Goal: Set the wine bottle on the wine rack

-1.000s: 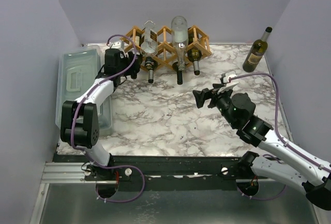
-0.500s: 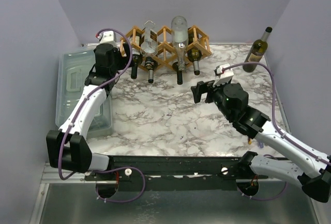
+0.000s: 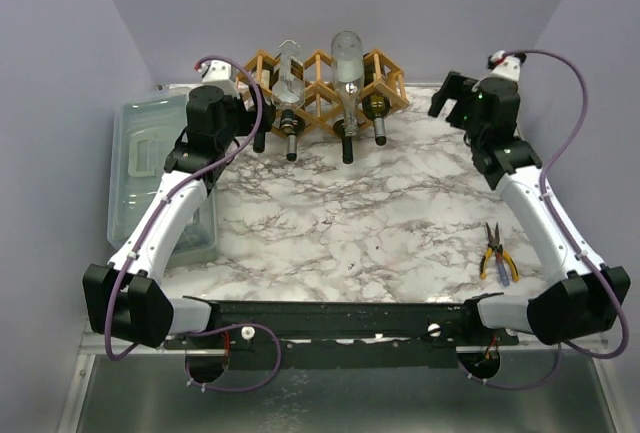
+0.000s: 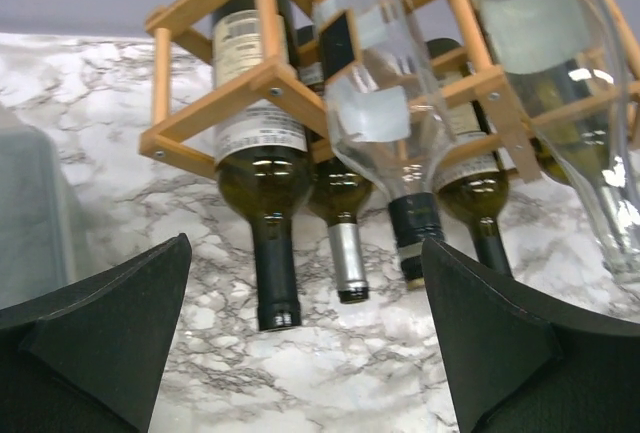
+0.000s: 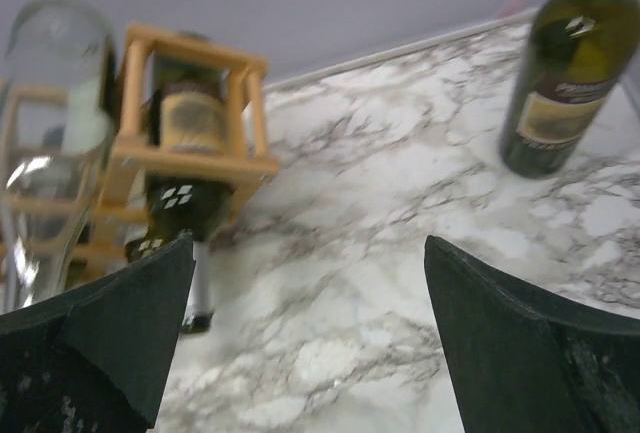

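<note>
The wooden wine rack [image 3: 318,75] stands at the back centre and holds several dark bottles, with two clear glass bottles lying on top. It also shows in the left wrist view [image 4: 215,103] and the right wrist view [image 5: 190,158]. An upright dark green wine bottle [image 5: 560,78] stands on the marble at the back right; in the top view my right arm hides it. My right gripper [image 3: 447,105] is open and empty, left of that bottle and apart from it [image 5: 310,343]. My left gripper [image 3: 243,131] is open and empty just in front of the rack's left end [image 4: 305,353].
A grey-green lidded plastic box [image 3: 150,168] lies along the left edge. Yellow-handled pliers [image 3: 497,253] lie on the marble at the right front. Purple walls close in the back and both sides.
My right arm has swung from the table's middle to the back right corner, uncovering the pliers and hiding the standing bottle in the top view. My left gripper stays by the rack's left end.
</note>
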